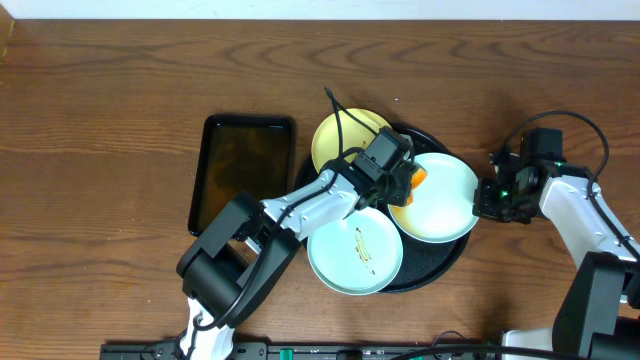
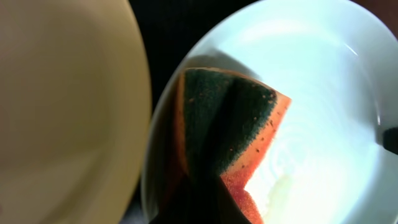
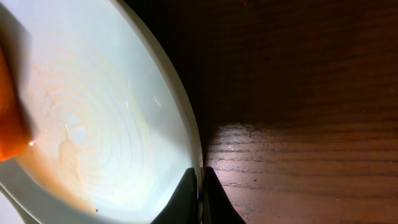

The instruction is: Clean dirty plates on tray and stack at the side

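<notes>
1. The round black tray (image 1: 438, 262) is seen on the wooden table (image 1: 100, 150), mostly covered by three plates.
2. The right blue plate (image 1: 445, 205) is held tilted over the tray's right side. Its rim is pinched between the closed fingers of the right gripper (image 3: 200, 186) at the plate's outer edge.
3. An orange sponge (image 2: 230, 118) with a dark green scouring face is clamped in the left gripper (image 1: 405, 178) and is pressed against the inside of that same plate, near its left edge.
4. A faint brownish film is visible on the held plate's inner surface in the right wrist view (strongest toward the lower-left rim).
5. The yellow plate (image 1: 335, 140) is found at the tray's upper left, partly hidden under the left arm, just beside the held plate.
6. The front blue plate (image 1: 345, 262) is seen at the tray's lower left, overhanging its rim, with small brown marks at its centre.
7. A dark rectangular tray (image 1: 245, 170) is placed on the table to the left of the plates.
</notes>
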Controlling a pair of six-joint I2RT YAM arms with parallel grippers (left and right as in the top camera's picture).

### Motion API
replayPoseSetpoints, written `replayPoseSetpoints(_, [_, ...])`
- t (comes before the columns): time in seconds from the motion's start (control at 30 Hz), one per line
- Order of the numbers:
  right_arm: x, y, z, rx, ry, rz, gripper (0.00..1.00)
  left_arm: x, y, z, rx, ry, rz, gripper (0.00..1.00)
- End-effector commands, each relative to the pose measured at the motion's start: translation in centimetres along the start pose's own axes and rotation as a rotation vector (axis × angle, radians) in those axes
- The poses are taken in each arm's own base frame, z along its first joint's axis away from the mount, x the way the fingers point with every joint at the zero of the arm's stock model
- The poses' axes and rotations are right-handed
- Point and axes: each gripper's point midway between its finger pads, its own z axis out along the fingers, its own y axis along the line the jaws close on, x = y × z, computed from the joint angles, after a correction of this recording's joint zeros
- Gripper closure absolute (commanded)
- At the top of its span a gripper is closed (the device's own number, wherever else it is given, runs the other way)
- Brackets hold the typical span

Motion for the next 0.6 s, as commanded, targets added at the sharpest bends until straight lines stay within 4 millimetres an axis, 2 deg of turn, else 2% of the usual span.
replayPoseSetpoints(0.0, [-0.4, 0.5, -0.2, -0.007, -0.008, -0.014, 0.98, -1.9, -2.6, -2.1, 0.088, -0.037, 0.013, 0.93])
replayPoseSetpoints(0.13, [-0.5, 0.5, -0.2, -0.007, -0.014, -0.016, 0.93, -2.9, -4.5, -5.8, 0.130, -0.072, 0.033, 0.92])
replayPoseSetpoints(0.2, [-0.6, 0.5, -0.2, -0.007, -0.016, -0.016, 0.89, -3.2, -4.2, -7.5, 0.099, -0.088, 0.036, 0.93])
replayPoseSetpoints(0.27, [-0.7, 0.5, -0.2, -0.007, -0.020, -0.017, 0.85, -3.4, -2.6, -9.4, 0.002, -0.112, 0.018, 0.93])
replayPoseSetpoints(0.3, [-0.7, 0.5, -0.1, -0.008, -0.022, -0.017, 0.83, -3.6, -0.6, -11.2, -0.097, -0.132, -0.002, 0.93])
replayPoseSetpoints(0.37, [-0.5, 0.4, 0.2, -0.008, -0.024, -0.018, 0.82, -3.6, 1.6, -13.1, -0.195, -0.148, -0.027, 0.93])
replayPoseSetpoints(0.57, [-0.3, 0.3, 1.1, -0.017, -0.042, -0.010, 0.77, -3.5, 7.9, -18.0, -0.392, -0.161, -0.131, 0.93])
